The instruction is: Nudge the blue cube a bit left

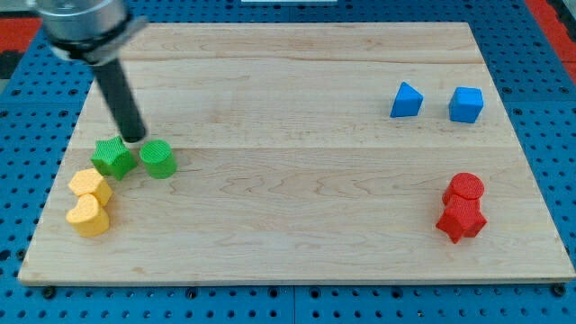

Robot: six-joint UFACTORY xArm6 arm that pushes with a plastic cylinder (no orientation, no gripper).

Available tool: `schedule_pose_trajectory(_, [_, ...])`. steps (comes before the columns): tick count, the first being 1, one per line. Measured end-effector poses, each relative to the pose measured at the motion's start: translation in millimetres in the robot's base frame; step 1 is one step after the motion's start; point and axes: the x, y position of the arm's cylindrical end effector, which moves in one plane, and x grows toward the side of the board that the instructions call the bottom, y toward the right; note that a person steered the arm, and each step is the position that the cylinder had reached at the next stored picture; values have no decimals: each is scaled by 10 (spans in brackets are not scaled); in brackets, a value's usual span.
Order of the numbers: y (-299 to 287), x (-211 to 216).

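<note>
The board's [297, 225] near edge runs along the view's bottom, its corners rounded, and the bottom-left corner sits just inside the frame. It is pale wood in glued planks, with grain lines running left to right. Under it lies a blue pegboard [18, 180] studded with dark holes, cut off on every side.

Nearest at the view's left are two yellow blocks touching: a yellow heart [88, 216] and, just above it, a second yellow block [91, 186] whose shape is hard to settle (perhaps hexagonal). At the view's right, two red blocks also touch: a ribbed red star [461, 220] below and a rounded red block [465, 188] above, partly overlapping it in the view. All the blocks look like matte plastic with fine ridges.

Farther back on the left stand a green star [113, 157] and a green cylinder [157, 158], close together with a small gap between. My tip [134, 138] rests just above that gap, nearer the star's upper right. The rod is dark and smooth, leaning up to the view's left into a blurred grey mount that the frame cuts off. There are no jaws to report; the rod holds nothing.

Farthest, at the upper right, sit a blue wedge [406, 100] and the blue cube [466, 104] just right of it, apart. The cube is well away from my tip, across the board.
</note>
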Motion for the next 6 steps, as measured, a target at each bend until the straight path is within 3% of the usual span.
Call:
schedule_pose_trajectory(1, [526, -210])
schedule_pose_trajectory(2, [1654, -518])
schedule_pose_trajectory(3, [2995, -446])
schedule_pose_trajectory(4, [3549, 102])
schedule_pose_trajectory(5, [4657, 139])
schedule_pose_trajectory(6, [4996, -219])
